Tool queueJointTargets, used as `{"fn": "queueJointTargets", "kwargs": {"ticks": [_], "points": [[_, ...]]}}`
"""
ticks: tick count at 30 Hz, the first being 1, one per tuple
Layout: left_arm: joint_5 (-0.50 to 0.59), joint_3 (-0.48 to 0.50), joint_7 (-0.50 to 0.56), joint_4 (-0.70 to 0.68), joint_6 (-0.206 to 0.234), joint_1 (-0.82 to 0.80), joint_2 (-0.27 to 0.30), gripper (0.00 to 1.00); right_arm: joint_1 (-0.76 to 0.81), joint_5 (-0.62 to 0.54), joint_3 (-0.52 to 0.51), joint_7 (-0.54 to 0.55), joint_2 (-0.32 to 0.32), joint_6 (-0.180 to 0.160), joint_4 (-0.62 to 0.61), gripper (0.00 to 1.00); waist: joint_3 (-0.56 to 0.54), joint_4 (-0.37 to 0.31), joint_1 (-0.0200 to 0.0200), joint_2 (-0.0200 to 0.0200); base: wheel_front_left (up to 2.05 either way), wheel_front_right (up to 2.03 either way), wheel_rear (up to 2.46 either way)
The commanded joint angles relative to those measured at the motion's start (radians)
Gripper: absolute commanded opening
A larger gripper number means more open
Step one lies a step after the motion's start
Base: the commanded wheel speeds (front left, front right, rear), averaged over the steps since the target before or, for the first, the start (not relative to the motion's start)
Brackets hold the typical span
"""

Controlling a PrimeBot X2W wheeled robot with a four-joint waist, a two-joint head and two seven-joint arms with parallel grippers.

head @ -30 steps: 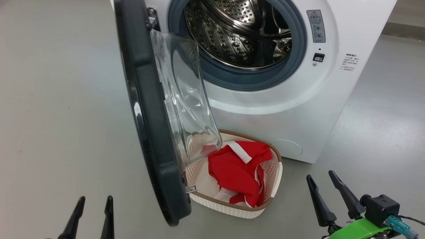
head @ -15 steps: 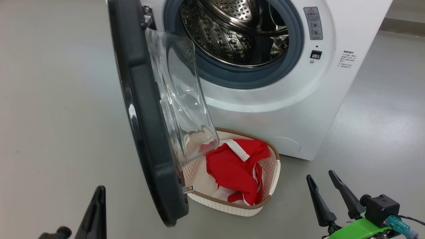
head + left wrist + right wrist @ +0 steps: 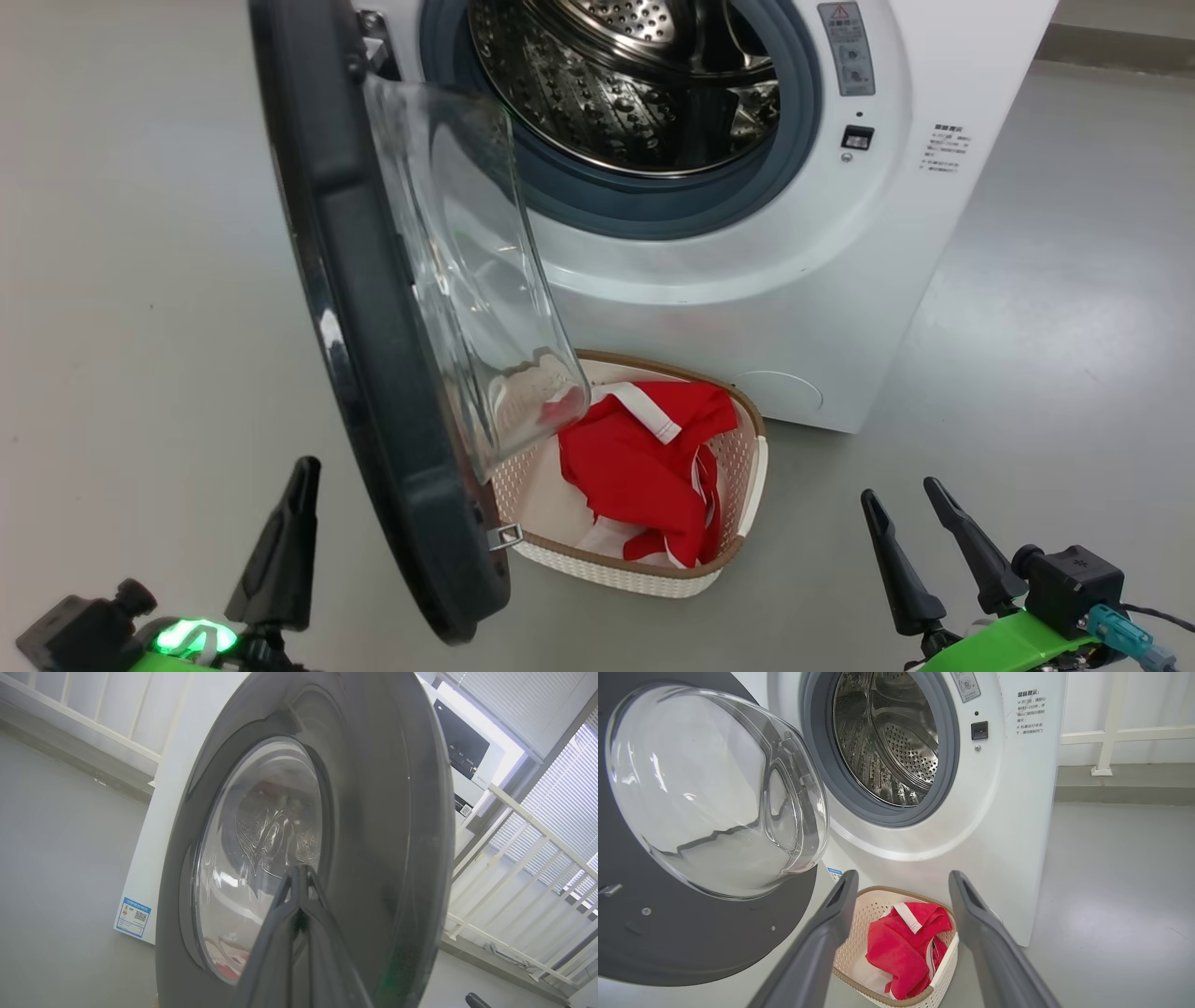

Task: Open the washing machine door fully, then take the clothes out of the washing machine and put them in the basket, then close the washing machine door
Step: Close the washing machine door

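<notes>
The door is hung wide open from the hinge at the washer's left side. In the head view it is seen nearly edge-on, with its glass bowl turned towards the drum. The drum's perforated steel wall is seen through the round opening, which is ringed by the grey gasket.

The basket is set on the floor just in front of the washer, below the opening, and its left part is hidden by the door's lower edge. The clothes are heaped inside the basket, red with white bands, towards its right side.

The left gripper is held at the lower left, on the outer side of the door and near its lower rim. Its fingers are pressed together, and nothing is caught between them. In the left wrist view the joined tips are pointed at the door's outer face, by the edge of the glass. Whether the door is touched cannot be told.

The right gripper is held at the lower right, above the floor and well apart from washer and basket. Its fingers are spread wide, and nothing is held. In the right wrist view the basket and the clothes are framed between the two fingers, farther off.
</notes>
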Motion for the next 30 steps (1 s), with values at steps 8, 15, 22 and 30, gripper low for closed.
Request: {"fn": "queueJointTargets", "kwargs": {"ticks": [8,15,22,30], "points": [[-0.207,-0.079,-0.010,-0.092,-0.006,-0.071,0.163,0.00,-0.040,-0.002,0.013,-0.006,-0.009,0.007,-0.031,1.00,0.026,-0.037,0.0000,0.0000,0.00,0.00,0.00],[-0.261,-0.149,-0.010,-0.116,-0.006,-0.112,0.222,0.00,-0.053,0.000,0.014,-0.006,-0.008,0.007,-0.032,1.00,0.046,-0.071,0.0000,0.0000,0.00,0.00,0.00],[-0.273,-0.200,-0.010,-0.103,-0.006,-0.178,0.237,0.00,-0.072,0.002,0.013,-0.006,-0.009,0.007,-0.037,1.00,0.074,-0.111,0.0000,0.0000,0.00,0.00,0.00],[-0.268,-0.265,-0.010,-0.078,-0.006,-0.268,0.224,0.00,-0.086,0.005,0.007,-0.006,-0.002,0.007,-0.040,1.00,0.095,-0.165,0.0000,0.0000,0.00,0.00,0.00]]}}
